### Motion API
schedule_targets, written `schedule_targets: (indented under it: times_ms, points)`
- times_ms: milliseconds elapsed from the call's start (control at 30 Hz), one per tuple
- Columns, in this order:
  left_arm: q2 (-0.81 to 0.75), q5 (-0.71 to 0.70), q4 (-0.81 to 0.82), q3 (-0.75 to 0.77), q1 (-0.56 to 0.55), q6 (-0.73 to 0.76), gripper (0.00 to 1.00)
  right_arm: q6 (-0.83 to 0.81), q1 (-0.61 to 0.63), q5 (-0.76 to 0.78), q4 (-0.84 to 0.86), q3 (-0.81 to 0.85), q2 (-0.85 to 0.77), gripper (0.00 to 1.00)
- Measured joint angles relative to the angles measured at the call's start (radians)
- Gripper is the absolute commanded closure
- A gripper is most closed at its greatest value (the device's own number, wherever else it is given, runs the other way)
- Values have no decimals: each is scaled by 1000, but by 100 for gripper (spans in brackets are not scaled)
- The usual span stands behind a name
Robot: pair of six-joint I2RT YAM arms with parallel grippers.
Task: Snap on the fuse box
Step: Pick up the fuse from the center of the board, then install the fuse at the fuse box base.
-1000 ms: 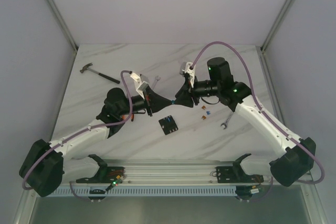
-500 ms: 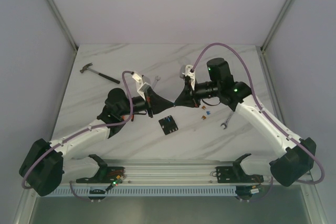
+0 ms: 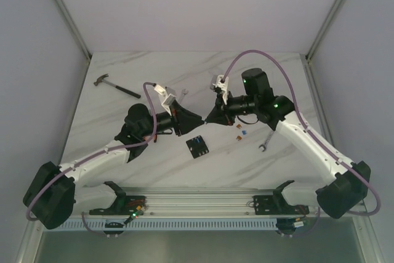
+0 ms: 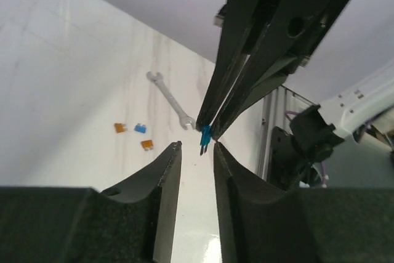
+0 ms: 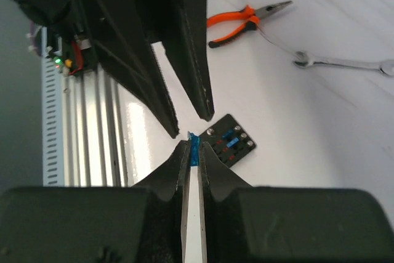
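**Inspector:** How is the right gripper (image 5: 192, 152) found?

**Recorder:** It is found pressed together on a small blue fuse (image 4: 205, 132). The fuse is pinched at its blue body, and its two prongs are left pointing out past the fingertips.

**Inspector:** And the left gripper (image 4: 197, 147)?

**Recorder:** Its fingers are seen standing apart, and nothing is held by them. The two grippers are met tip to tip above the table (image 3: 277, 84). The fuse's prongs are seen in the gap at the left fingertips. Whether they are touched there cannot be told.

**Inspector:** Where is the fuse box (image 3: 197, 146) located?

**Recorder:** It is laid flat on the table, slots up, on the near side of the meeting fingertips. It is touched by neither gripper. Blue and reddish fuses are seen seated in some of its slots.

**Inspector:** What else is recorded?

**Recorder:** Three loose fuses (image 4: 140, 129), two amber and one blue, are scattered beside a wrench (image 4: 169, 100), under the right arm. A second wrench (image 5: 341, 63) and orange-handled pliers (image 5: 243, 18) are noted by the left arm. A hammer (image 3: 116, 86) is placed at the far left, well apart from everything else.
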Motion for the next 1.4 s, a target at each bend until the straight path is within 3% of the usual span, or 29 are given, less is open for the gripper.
schedule_targets:
  times_ms: [367, 533, 967, 1400]
  points:
    - [-93, -332, -252, -120, 0, -181, 42, 277, 119, 471, 44, -18, 19, 100]
    - [-113, -415, -355, -182, 0, -316, 40, 398, 207, 687, 45, -47, 50, 100]
    - [64, -426, -419, -211, 0, -502, 45, 621, 370, 1060, 49, -78, 208, 100]
    - [229, -373, -323, -211, 0, -566, 58, 709, 407, 1164, 98, -116, 334, 100]
